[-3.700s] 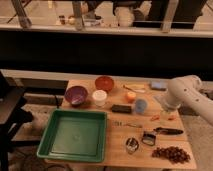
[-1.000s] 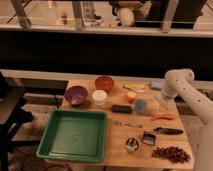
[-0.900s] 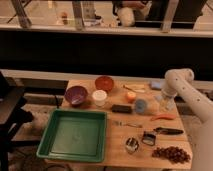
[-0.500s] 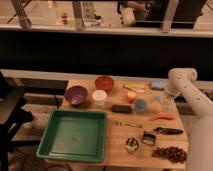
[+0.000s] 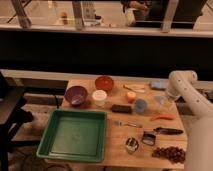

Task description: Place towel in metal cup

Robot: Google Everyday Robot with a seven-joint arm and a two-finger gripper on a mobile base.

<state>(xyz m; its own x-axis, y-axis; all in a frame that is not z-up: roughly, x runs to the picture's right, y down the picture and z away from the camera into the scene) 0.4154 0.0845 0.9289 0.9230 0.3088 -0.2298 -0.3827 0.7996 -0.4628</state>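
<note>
The towel is a small pale bluish-white scrap lying near the table's right edge, right of a round blue-grey item. The metal cup is small, shiny and upright near the front edge, left of a small dark square-framed object. My white arm bends in from the right. My gripper hangs at its end, just above or at the towel. I cannot tell whether it touches the cloth.
A green tray fills the front left. Behind it stand a purple bowl, a red bowl and a white cup. A blue-grey block, a dark block, a fork, an orange piece, a black-handled tool and grapes lie on the right half.
My arm has shifted down over the last second, staying by the towel at the table's right edge. The objects on the table have not moved.
</note>
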